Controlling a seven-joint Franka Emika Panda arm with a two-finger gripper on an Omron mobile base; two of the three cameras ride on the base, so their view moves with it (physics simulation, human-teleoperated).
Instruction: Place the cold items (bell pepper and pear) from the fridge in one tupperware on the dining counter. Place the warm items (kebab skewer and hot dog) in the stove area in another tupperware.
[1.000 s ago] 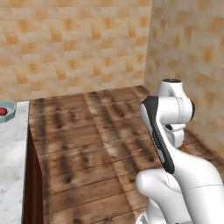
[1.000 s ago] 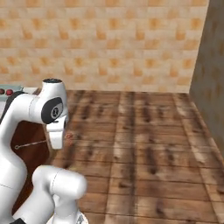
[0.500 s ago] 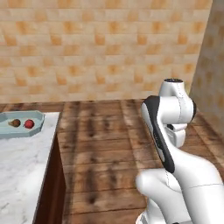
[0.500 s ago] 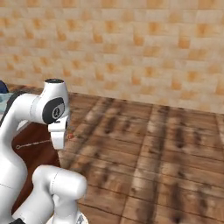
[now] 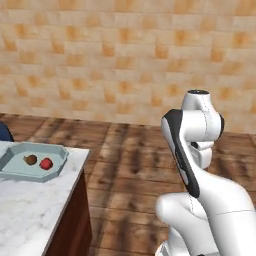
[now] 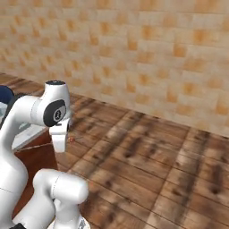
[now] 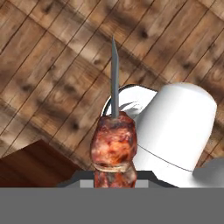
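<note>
Hand view: glistening kebab skewer [image 7: 114, 144], pointed tip

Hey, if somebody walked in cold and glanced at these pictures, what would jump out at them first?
First, the kebab skewer in the hand view: a chunk of browned meat with its metal spike pointing away over the wooden floor, held in the shut claw. Next, the pale tupperware on the marble counter at the left of the left base view, holding a red item and a brown one.
</note>
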